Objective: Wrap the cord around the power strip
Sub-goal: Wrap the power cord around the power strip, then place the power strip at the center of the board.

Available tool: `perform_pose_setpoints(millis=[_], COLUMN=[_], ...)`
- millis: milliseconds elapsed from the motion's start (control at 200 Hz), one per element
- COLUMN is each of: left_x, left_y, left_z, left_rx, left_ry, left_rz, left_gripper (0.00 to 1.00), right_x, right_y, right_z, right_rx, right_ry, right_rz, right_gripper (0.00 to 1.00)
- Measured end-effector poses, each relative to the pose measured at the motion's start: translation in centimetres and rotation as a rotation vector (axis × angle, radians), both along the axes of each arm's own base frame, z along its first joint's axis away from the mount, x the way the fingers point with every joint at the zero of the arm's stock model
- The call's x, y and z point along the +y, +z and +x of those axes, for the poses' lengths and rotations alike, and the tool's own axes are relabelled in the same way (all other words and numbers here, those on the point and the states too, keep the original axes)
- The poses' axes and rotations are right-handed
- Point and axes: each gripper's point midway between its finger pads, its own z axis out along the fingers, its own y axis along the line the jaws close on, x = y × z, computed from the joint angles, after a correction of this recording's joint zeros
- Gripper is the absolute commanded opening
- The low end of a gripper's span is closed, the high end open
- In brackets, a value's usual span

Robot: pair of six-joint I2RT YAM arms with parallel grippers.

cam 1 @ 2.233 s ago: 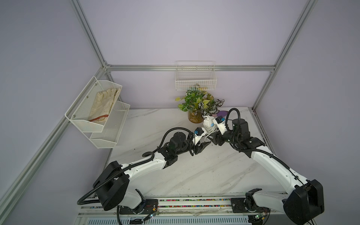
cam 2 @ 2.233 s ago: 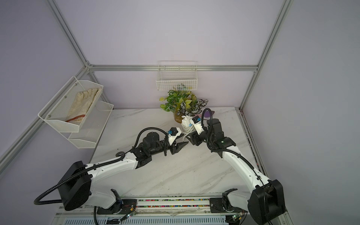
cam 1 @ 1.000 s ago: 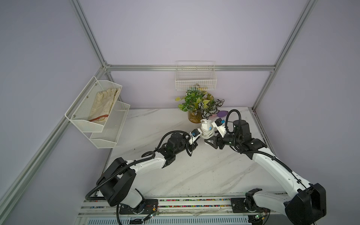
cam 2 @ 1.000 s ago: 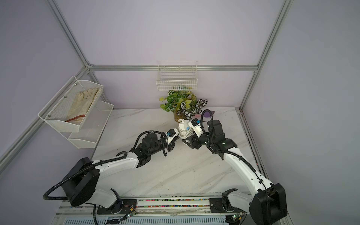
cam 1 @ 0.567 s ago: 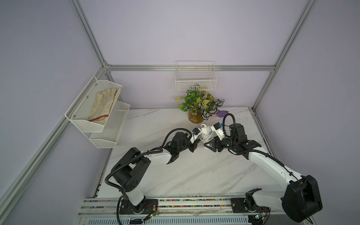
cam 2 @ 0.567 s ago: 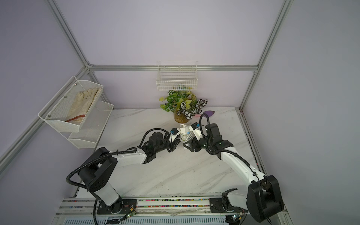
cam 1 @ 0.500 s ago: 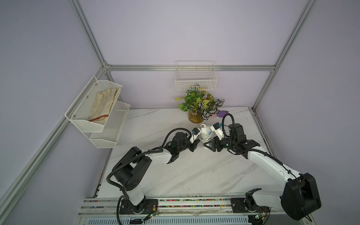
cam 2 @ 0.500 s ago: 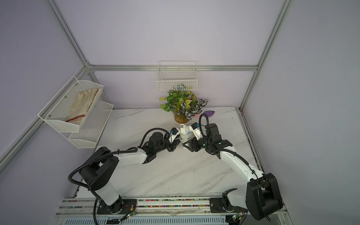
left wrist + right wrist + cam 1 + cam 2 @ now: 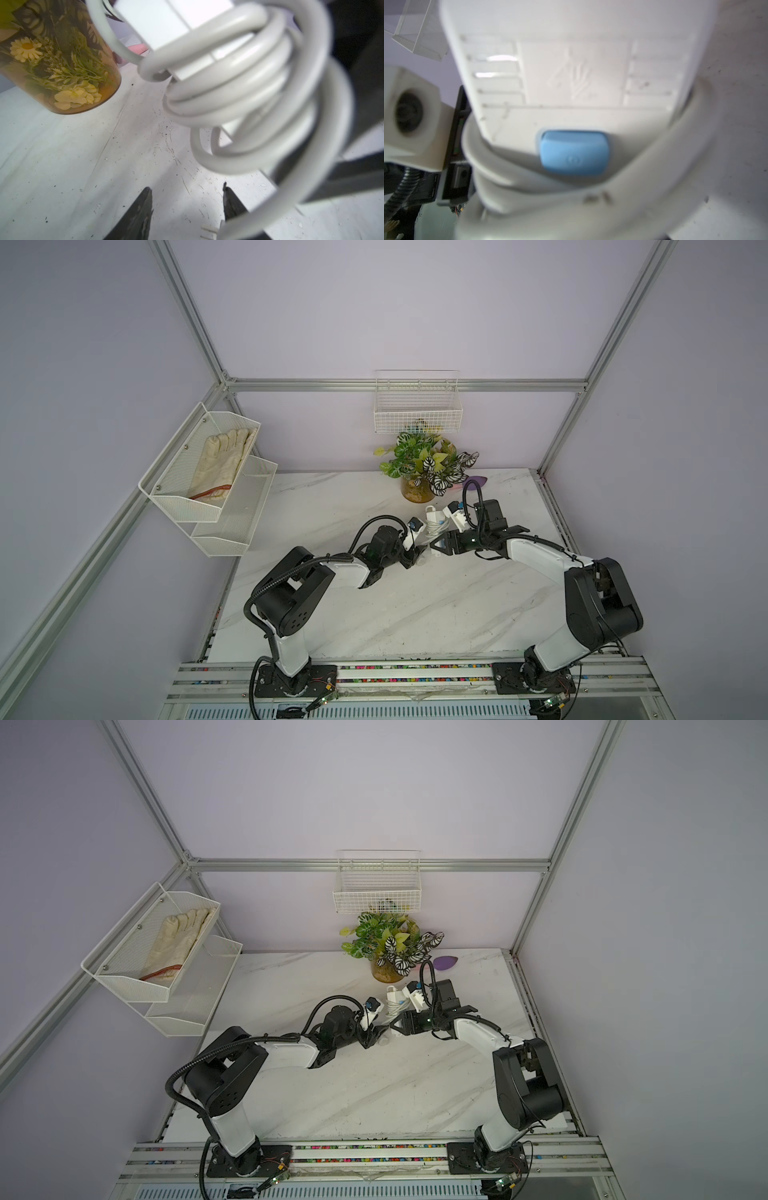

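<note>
Left wrist, cord (image 9: 228,99) coiled round power strip (image 9: 166,27)

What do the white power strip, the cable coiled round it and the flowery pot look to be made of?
The power strip looks like hard moulded plastic, satin white, with crisp embossed ribs. The cord seems a rubbery plastic sheath, smooth, softly shiny, bending in coils. The pot is amber and glossy: perhaps tinted glass or clear plastic.
</note>
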Motion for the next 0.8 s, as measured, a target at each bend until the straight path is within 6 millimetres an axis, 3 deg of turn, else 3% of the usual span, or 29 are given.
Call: perform_pose_setpoints(millis=[150, 330, 455, 575, 800], left_x=[0.3, 1.0, 1.9, 2.8, 4.2], left_y=[-0.3, -0.4, 1.2, 2.9, 3.9], left_z=[0.1, 0.5, 0.8, 1.3, 1.6], left_rx=[0.005, 0.002, -0.032, -0.069, -0.086], left_ry=[0.014, 0.057, 0.099, 0.152, 0.225], left_rz=[0.013, 0.043, 0.053, 0.053, 0.077], left_gripper=[0.61, 0.64, 0.65, 0.65, 0.65], right_x=[-1.2, -3.5, -5.4, -5.9, -2.3], right_y=[-0.7, 1.0, 1.8, 1.2, -3.2], right_z=[2.2, 5.2, 6.2, 5.0, 0.1], right_rx=[0.002, -0.085, -0.158, -0.212, -0.222], right_ry=[-0.047, -0.114, -0.181, -0.207, -0.109], right_rz=[-0.034, -0.124, -0.214, -0.296, -0.45], right_gripper=[0.0, 0.0, 0.0, 0.0, 0.0])
